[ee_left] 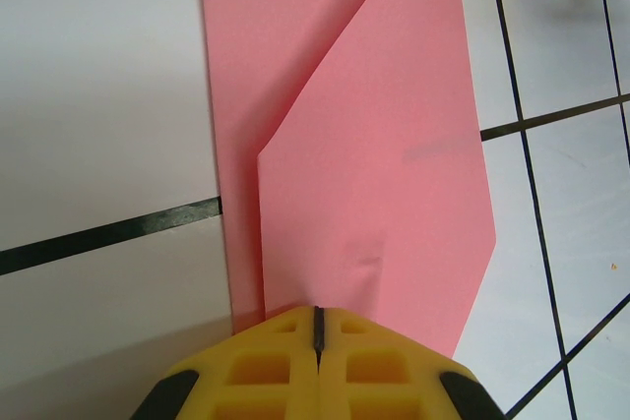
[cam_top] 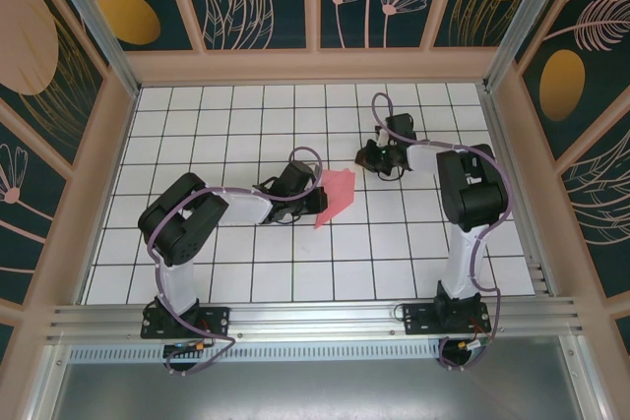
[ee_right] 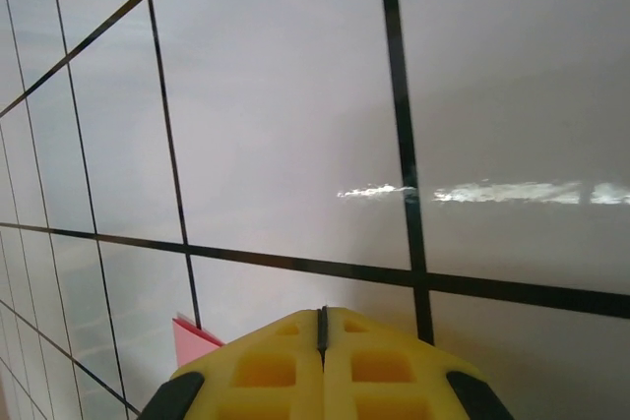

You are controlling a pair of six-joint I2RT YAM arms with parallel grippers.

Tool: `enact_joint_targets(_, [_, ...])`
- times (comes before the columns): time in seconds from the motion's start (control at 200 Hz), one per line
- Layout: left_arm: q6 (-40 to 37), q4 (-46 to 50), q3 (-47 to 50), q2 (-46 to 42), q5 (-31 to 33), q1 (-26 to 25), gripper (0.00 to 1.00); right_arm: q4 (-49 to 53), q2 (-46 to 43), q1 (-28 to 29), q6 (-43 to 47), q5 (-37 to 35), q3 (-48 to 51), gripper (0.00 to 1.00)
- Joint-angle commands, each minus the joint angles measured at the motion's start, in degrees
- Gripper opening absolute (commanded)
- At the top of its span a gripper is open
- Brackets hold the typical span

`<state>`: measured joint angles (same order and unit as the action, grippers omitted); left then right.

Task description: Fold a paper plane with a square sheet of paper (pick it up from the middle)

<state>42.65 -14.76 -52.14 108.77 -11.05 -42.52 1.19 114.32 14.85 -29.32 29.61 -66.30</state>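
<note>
**A:** Item one: left end effector (ee_left: 317, 314)?
**B:** Yellow fingers (ee_left: 266, 366) fully closed, the seam between them a thin dark line. Nothing is clamped in that seam. The tips sit at the near edge of the pink paper sheet (ee_left: 374, 174), and the sheet runs under them. I cannot tell whether they press on it.

**A:** Item two: the pink paper sheet?
**B:** It lies flat on the white grid surface (cam_top: 246, 125), near the middle, between the two arms. It is partly folded: one slanted flap lies over a straight-edged lower layer. There is a small wrinkle just ahead of the left fingers. From the top view, the sheet (cam_top: 338, 192) is just to the right of the left end effector (cam_top: 315, 204).

**A:** Item three: right end effector (ee_right: 321, 314)?
**B:** Also closed tight and holding nothing. It is low over bare tiles, and a pink corner of the sheet (ee_right: 192, 336) is just beside its left finger. From above, it (cam_top: 376, 157) is near the sheet's far corner, and I cannot tell whether it touches the sheet.
</note>
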Motion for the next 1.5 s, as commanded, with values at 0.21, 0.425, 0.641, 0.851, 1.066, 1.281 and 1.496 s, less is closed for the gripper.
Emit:
enact_joint_targets(0.21, [-0.64,7.13,-0.46,2.39,2.01,0.29,0.00,-2.60,-10.76,4.97,-1.99,2.59,9.88,0.05])
enact_joint_targets(0.425, [0.03,5.51,-0.40,1.22,1.32,0.26,0.00,-5.54,-9.42,9.07,-4.24,4.71,12.95,0.05])
enact_joint_targets(0.641, [-0.16,3.57,-0.83,-0.30,-0.74,0.30,0.00,-6.42,-5.36,9.73,-4.78,5.56,11.74,0.05])
enact_joint_targets(0.851, [-0.55,3.26,-1.90,-1.85,-1.17,0.42,0.00,-4.55,-3.70,9.67,-4.63,3.21,10.70,0.04])
enact_joint_targets(1.066, [1.14,2.09,-1.41,-8.63,1.72,0.89,0.14,-0.87,-3.06,9.75,-4.42,-1.08,10.70,0.04])
enact_joint_targets(1.281, [4.76,-3.16,1.60,-9.85,-3.81,0.90,0.16,0.18,-2.55,9.82,-5.38,-2.75,10.84,0.04])
enact_joint_targets(1.496, [6.03,-3.87,2.26,-7.41,-8.26,-0.21,0.16,0.46,-2.56,9.85,-6.86,-3.25,10.89,0.04])
